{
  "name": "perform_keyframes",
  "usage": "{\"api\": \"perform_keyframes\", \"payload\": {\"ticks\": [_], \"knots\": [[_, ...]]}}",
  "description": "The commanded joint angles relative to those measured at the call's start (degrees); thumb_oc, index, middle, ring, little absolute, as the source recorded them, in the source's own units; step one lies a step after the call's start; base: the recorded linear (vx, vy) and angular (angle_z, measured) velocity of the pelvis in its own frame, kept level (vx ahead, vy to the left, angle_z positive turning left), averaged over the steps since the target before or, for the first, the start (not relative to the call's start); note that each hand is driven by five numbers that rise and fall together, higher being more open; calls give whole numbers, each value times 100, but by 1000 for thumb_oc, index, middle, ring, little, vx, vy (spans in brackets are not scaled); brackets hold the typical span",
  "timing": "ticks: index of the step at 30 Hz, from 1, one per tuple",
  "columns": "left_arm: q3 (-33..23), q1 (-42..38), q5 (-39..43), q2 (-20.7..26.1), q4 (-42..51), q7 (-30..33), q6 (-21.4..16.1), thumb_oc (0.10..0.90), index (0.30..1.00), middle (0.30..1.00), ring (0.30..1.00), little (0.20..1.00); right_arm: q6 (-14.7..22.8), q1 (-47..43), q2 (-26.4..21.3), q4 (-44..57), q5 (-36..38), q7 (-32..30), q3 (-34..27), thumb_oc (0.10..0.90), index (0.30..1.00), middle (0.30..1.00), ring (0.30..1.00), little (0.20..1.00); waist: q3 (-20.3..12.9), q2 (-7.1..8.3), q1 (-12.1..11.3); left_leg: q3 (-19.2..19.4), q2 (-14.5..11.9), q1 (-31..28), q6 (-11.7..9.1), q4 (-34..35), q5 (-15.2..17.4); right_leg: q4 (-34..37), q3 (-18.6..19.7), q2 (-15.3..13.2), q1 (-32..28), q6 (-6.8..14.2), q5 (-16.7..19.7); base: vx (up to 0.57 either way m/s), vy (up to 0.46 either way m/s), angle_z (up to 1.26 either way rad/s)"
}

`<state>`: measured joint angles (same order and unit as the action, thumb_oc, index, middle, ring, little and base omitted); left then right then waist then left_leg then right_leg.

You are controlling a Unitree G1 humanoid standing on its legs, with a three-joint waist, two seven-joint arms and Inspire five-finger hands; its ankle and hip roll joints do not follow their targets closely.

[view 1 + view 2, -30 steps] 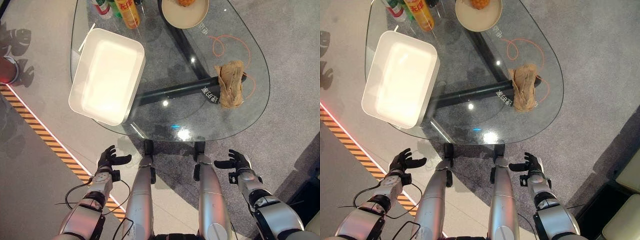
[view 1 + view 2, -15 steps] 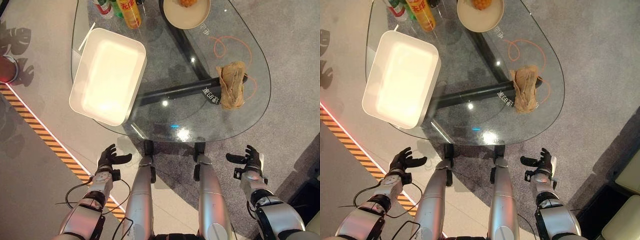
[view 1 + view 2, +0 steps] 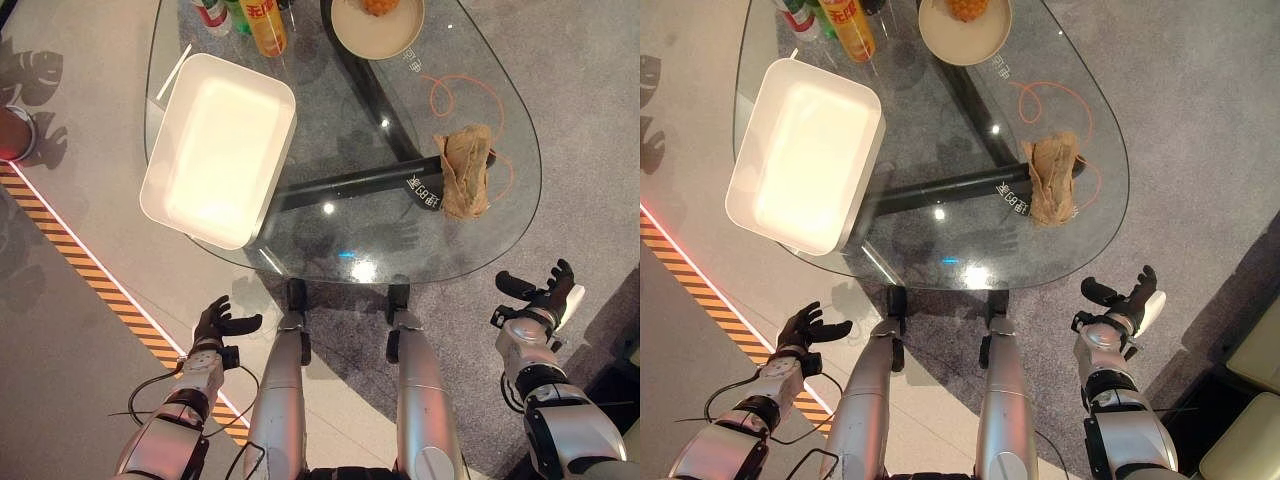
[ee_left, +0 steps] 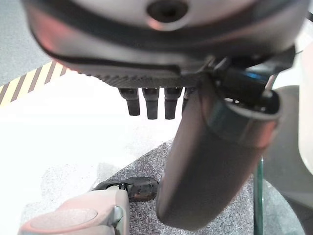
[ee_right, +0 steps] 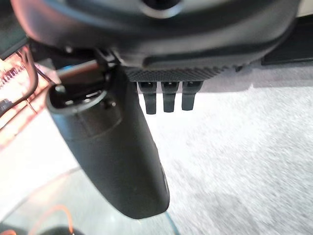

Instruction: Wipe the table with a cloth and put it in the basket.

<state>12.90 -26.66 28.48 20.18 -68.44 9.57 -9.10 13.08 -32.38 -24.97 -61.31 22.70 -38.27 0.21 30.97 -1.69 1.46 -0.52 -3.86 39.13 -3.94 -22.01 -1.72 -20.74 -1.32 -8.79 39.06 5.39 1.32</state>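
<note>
Floor: grey carpet under and to the right of the table, pale smooth flooring on the left, with a yellow-and-black striped line [image 3: 95,285] running from 9 toward 6 o'clock.
Table: a rounded glass table [image 3: 300,262] on a dark cross-bar base [image 3: 350,184]; its near rim curves past 6 o'clock, just ahead of both hands.
Open room: bare glass lies between the basket and the cloth, and the near middle of the table is free; bottles [image 3: 262,18] and a plate with food [image 3: 377,25] crowd the far edge at 12 o'clock.
Basket: a white rectangular basket [image 3: 160,160] sits at 10 o'clock, its near corner overhanging the table's left rim.
Cloth: a crumpled tan cloth [image 3: 466,170] lies at 2 o'clock, near the right rim, over a loop of orange cord [image 3: 440,95]; its long axis runs far to near, tilted slightly rightward at the near end.
Left hand: the left hand [image 3: 216,322] hangs at 7 o'clock below the table edge, fingers loosely spread, holding nothing.
Right hand: the right hand [image 3: 543,297] is at 4 o'clock, fingers spread apart and empty, off the table's near-right rim.
Change: the right hand has swung outward and farther up toward the rim's right side; the left hand has barely moved; the cloth is untouched.
</note>
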Motion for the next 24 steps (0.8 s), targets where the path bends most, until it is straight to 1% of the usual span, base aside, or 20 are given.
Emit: {"api": "perform_keyframes", "payload": {"ticks": [1,2,3,6,8,10,11,18,21,24], "knots": [[-16,339,112,369,35,145,-111,800,900,900,900,900,427,151,-642,253,182,-713,-335,800,900,900,900,900,-117,145,-134,22,117,112,296,-384,231,-253,-317,88,-151,-311,-41,0,0,0],[-13,337,114,370,34,145,-109,800,900,900,900,900,454,143,-649,255,190,-742,-338,800,900,900,900,900,-117,145,-135,23,117,110,297,-381,230,-252,-318,88,-153,-311,-40,0,0,0],[10,326,126,381,31,139,-98,800,900,900,900,900,566,79,-674,391,124,-1026,-371,800,900,900,900,900,-117,143,-142,25,120,95,301,-372,236,-242,-332,76,-173,-298,-35,0,0,0],[57,334,162,337,52,205,-113,800,900,900,900,900,704,-17,-700,687,-43,-1366,-379,800,900,900,900,900,-117,137,-138,25,121,94,303,-362,236,-236,-327,72,-172,-291,-34,0,0,0],[83,337,194,322,120,238,-70,800,900,900,900,900,772,-120,-730,1046,-258,-1642,-321,800,900,900,900,900,-117,122,-125,39,118,99,302,-357,232,-240,-316,68,-153,-289,-33,-3,37,1],[88,339,208,316,142,251,-60,800,900,900,900,900,781,-151,-730,1180,-309,-1716,-300,800,900,900,900,900,-117,118,-121,45,118,101,302,-350,231,-236,-315,68,-145,-289,-31,-4,36,1],[104,346,232,306,173,258,-50,800,900,900,900,900,808,-254,-747,1441,-503,-1901,-232,800,900,900,900,900,-117,105,-120,54,129,73,303,-309,224,-205,-312,70,-167,-289,-34,-4,41,1],[168,319,308,253,197,265,-35,800,900,900,900,900,844,-550,-861,1960,-837,-2026,-82,800,900,900,900,900,-117,62,-116,77,147,30,304,-245,209,-165,-307,64,-204,-296,-72,0,33,0],[184,294,334,227,241,280,9,800,900,900,900,900,848,-689,-884,2259,-909,-1914,-2,800,900,900,900,900,-117,29,-106,90,170,60,309,-204,157,-148,-291,68,-157,-307,-55,1,39,0],[196,329,322,198,253,280,-5,800,900,900,900,900,848,-721,-843,2467,-992,-1834,81,800,900,900,900,900,-117,15,-111,99,175,35,308,-215,197,-170,-286,70,-172,-307,-102,0,0,0]]}}
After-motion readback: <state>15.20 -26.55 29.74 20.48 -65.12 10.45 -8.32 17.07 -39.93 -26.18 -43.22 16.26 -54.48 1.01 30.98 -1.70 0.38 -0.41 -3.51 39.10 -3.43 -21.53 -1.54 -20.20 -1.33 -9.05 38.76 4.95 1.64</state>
